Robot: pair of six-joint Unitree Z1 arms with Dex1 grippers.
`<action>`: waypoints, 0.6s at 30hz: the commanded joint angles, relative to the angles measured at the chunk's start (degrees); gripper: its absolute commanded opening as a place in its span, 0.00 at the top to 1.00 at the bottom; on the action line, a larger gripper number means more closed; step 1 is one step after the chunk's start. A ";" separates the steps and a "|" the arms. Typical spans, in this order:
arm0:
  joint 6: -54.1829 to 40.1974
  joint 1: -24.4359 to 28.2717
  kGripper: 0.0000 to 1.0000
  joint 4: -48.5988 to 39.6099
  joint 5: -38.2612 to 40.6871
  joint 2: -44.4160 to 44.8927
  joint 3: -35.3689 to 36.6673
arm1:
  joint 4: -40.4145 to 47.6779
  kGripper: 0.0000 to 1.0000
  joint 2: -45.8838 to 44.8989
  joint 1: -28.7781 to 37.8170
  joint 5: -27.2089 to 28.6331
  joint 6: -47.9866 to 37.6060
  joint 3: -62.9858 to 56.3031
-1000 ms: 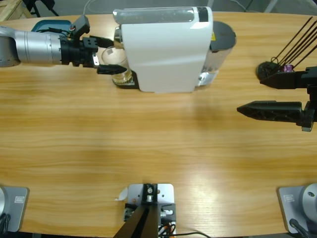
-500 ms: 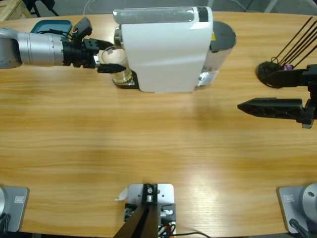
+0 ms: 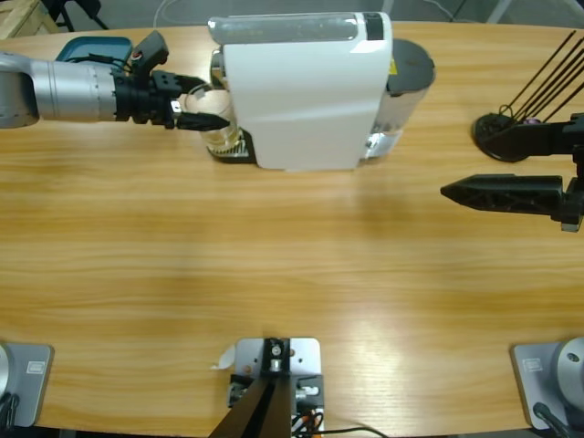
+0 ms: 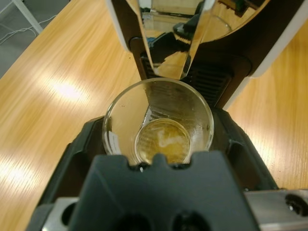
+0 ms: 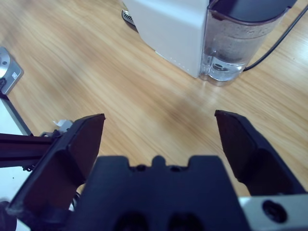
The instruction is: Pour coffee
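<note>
Coffee [image 4: 163,140] lies shallow in upright glass [image 4: 158,122], seemingly pincer-gripped [image 4: 159,159].

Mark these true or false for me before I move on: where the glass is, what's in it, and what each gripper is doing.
1. The left gripper has its jaws around the glass. True.
2. The glass is full to the brim. False: only a thin layer of amber coffee lies at the bottom.
3. The glass stands under the spout of the white coffee machine. True.
4. The right gripper holds a capsule. False: its jaws are open and empty, over bare table.
5. The machine lies tipped on its side. False: it stands upright.
</note>
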State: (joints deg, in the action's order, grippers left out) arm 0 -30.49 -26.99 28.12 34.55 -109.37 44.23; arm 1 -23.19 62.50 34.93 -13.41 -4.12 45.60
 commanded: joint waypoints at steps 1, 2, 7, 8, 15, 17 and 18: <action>4.78 2.75 1.00 0.11 -7.01 8.09 -3.76 | -2.08 0.00 -2.49 -0.92 -0.92 1.48 -0.95; 5.58 2.87 1.00 0.07 -9.51 9.77 -4.01 | -2.26 0.00 -2.89 -0.92 -0.87 1.52 -0.95; 9.05 6.28 1.00 -0.51 -18.75 15.07 -5.21 | -2.47 0.00 -2.98 -0.92 -0.75 1.57 -1.64; 9.96 7.58 1.00 -0.44 -19.86 15.29 -5.43 | -2.47 0.00 -2.86 -0.92 -0.75 1.57 -1.62; 16.90 18.11 1.00 0.99 -27.08 9.56 -1.83 | -2.82 0.00 -2.47 -0.92 -0.57 1.60 -0.50; 17.48 20.75 1.00 1.66 -27.08 6.58 -0.14 | -2.89 0.00 -1.86 -0.92 -0.57 1.66 -0.28; 17.55 21.79 1.00 1.94 -27.07 5.33 0.60 | -2.89 0.00 -1.45 -0.92 -0.57 1.66 -0.11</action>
State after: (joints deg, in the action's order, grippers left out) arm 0 -15.48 -12.16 28.16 9.04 -96.18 41.14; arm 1 -25.07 60.27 34.87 -13.41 -3.18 45.61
